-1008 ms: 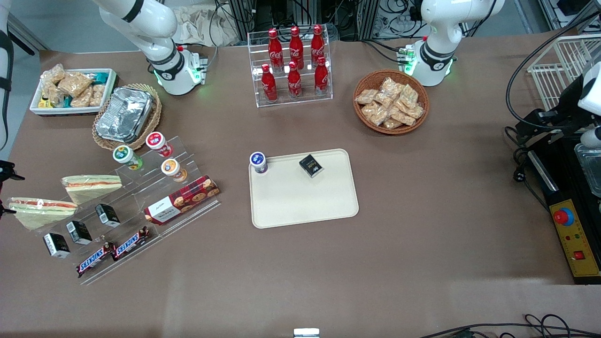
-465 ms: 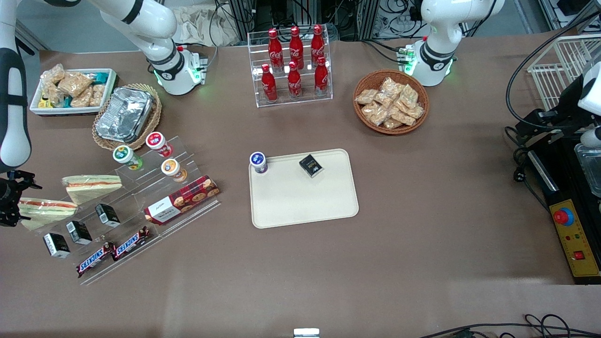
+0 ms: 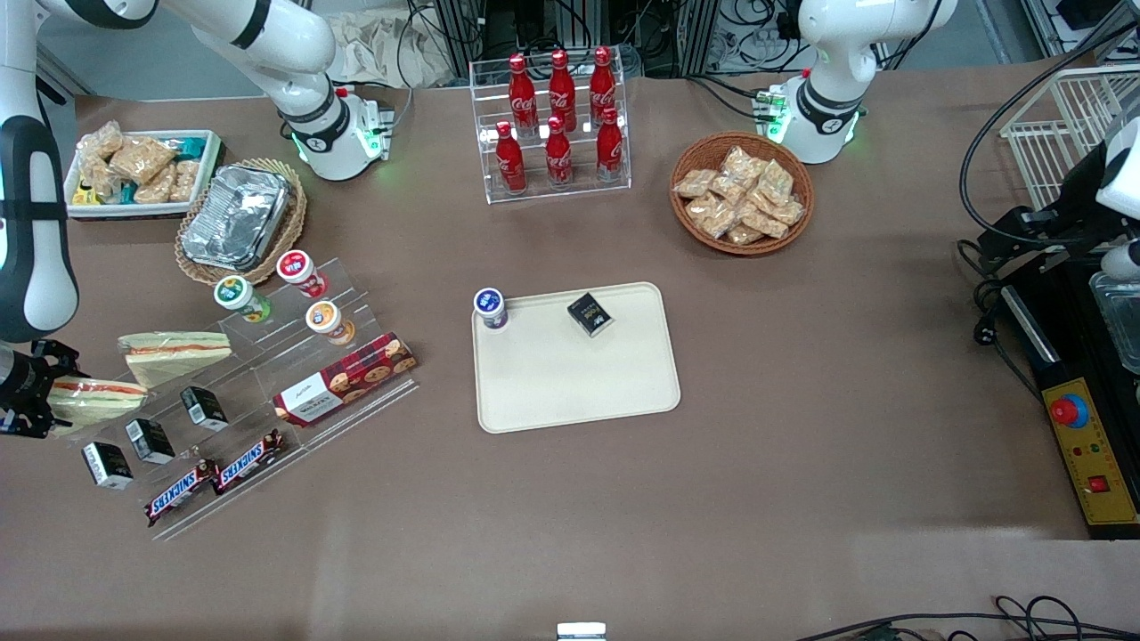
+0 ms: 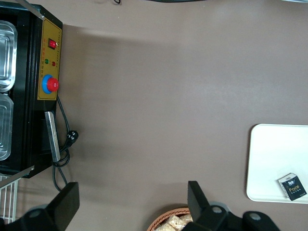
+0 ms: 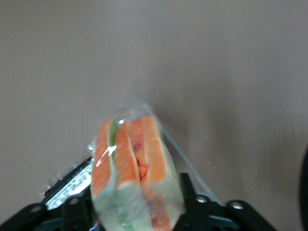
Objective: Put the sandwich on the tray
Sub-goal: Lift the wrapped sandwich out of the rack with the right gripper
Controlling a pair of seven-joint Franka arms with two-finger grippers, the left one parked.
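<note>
The sandwich [image 3: 89,398] lies at the working arm's end of the table, nearer the front camera than the look-alike wedge [image 3: 174,350]. I see the gripper [image 3: 25,397] down at the sandwich's wide end, its fingers on either side of the wrapped wedge [image 5: 132,173]; I cannot tell whether they are clamped on it. The tray [image 3: 570,383] sits mid-table, well apart, holding a small cup [image 3: 490,308] and a black box [image 3: 590,314].

"SNICKERS" reads on both candy bars [image 3: 181,489] near my end of the counter. "Coca-Cola" script runs down the red bottles [image 3: 558,116]. "ROCS" shows on the small black box [image 4: 292,187] on the tray [image 4: 269,163].

My tool [image 3: 22,398] bears no readable mark.
</note>
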